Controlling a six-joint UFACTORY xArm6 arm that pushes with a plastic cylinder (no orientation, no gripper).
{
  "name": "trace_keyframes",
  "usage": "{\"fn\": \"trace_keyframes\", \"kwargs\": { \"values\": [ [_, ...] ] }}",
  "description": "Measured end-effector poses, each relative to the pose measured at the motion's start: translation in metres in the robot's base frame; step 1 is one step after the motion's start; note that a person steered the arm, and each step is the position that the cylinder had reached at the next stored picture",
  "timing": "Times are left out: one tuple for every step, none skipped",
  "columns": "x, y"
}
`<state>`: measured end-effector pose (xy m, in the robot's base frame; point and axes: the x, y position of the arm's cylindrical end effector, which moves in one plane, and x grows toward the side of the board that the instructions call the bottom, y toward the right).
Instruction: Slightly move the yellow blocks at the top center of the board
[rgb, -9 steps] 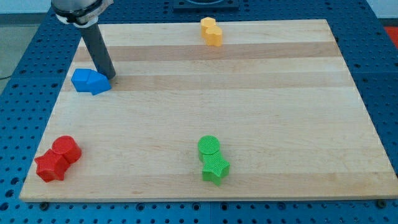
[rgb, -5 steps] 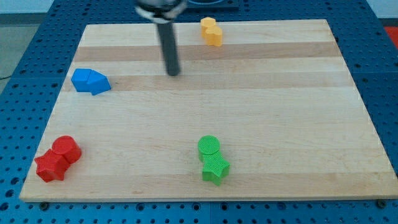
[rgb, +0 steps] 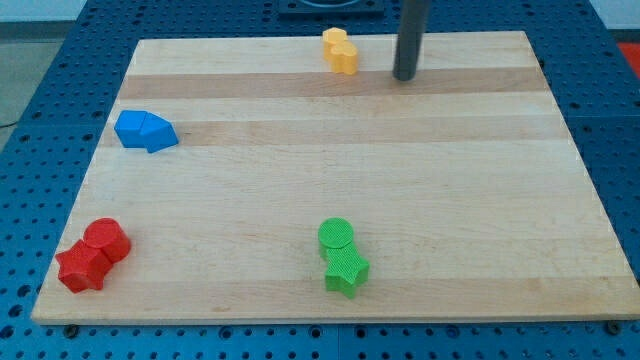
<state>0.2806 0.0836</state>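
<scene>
Two yellow blocks sit pressed together at the top centre of the wooden board; their shapes are hard to make out. My tip rests on the board to the right of them and slightly lower in the view, a clear gap away, touching nothing.
Two blue blocks lie joined at the view's left. A red cylinder and a red star-like block sit at the bottom left. A green cylinder and a green star sit at the bottom centre.
My tip has swept from beside the blue blocks at the left, across the upper board, to the right of the yellow blocks. No block has moved.
</scene>
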Motion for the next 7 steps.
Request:
{"fn": "trace_keyframes", "kwargs": {
  "values": [
    [-0.001, -0.024],
    [-0.003, -0.037],
    [-0.012, -0.051],
    [-0.017, -0.059],
    [-0.017, -0.045],
    [-0.017, 0.035],
    [-0.027, 0.111]
  ]
}}
